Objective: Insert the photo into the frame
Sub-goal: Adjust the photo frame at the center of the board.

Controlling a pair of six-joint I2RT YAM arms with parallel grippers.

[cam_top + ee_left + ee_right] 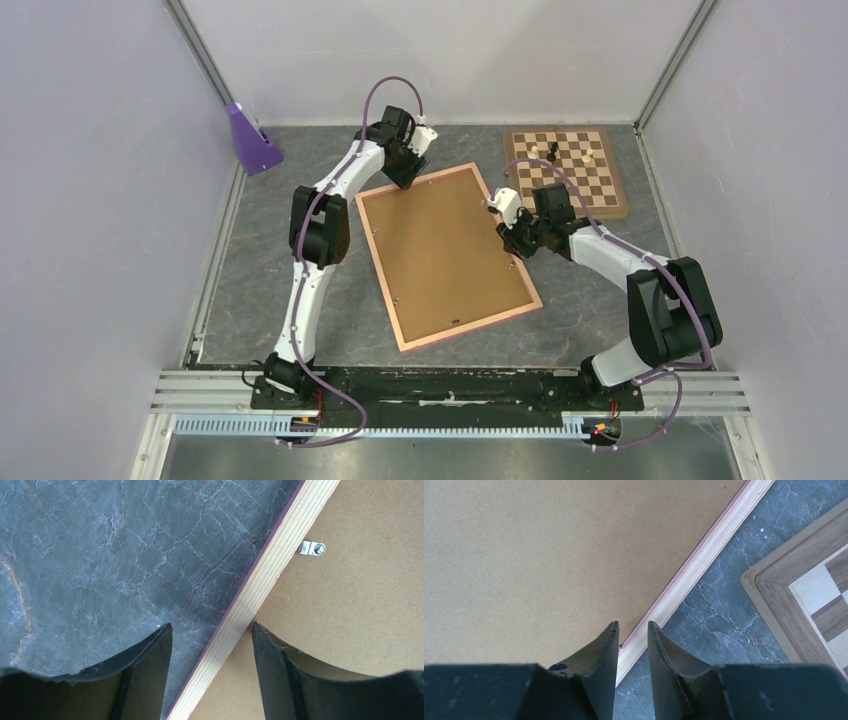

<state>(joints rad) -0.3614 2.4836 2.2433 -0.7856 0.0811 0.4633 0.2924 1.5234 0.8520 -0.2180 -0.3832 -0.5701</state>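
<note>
Brown fibreboard fills the back of the frame point(380, 272), which lies face down in the middle of the counter point(260, 260), turned a little, with its pale wood rail upward. This backing board point(445, 255) sits inside the rail, and a small metal tab point(313, 548) is turned over it. The photo is not visible in any view, and I cannot tell if it is already under the board. The left pincer point(211, 630) hangs over the frame's far rail, wide open, with the rail between its jaws and nothing held. The right pincer point(633, 625) is at the frame's right rail, on the side toward the chessboard point(570, 170). Its jaws are only narrowly apart around the rail, and I cannot tell if they already pinch it. I judge the step is taking hold of the frame at two sides. The next move probably needs both grips firm and a level lift.
</note>
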